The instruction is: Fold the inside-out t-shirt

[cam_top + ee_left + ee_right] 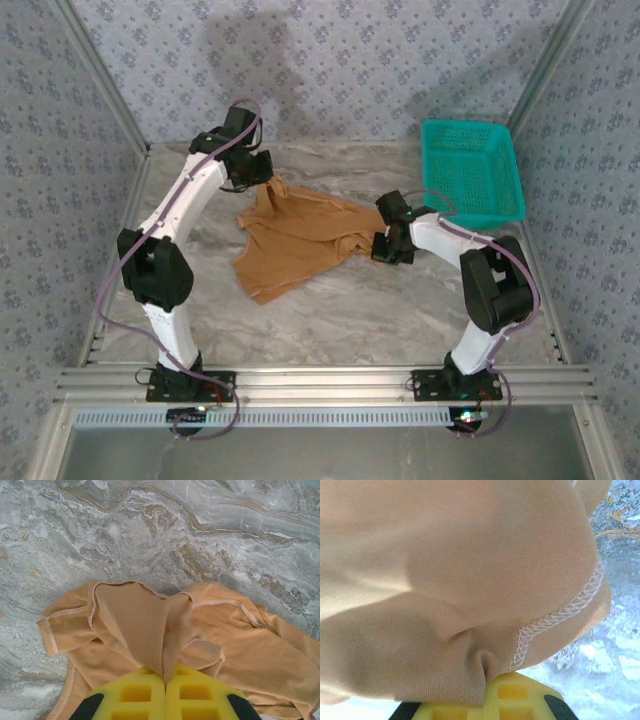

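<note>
while both end effectors (165, 679) (484, 690) pinch the t-shirt (300, 235), the teal basket (468, 125) stands apart.

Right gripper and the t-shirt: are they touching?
Touching. The right wrist view shows the right gripper shut on a pinched fold of the t-shirt.

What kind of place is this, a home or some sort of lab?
Probably a lab test booth, not a home: two robot arms bolted to a metal rail, and a marble-look table boxed in by patterned walls.
</note>
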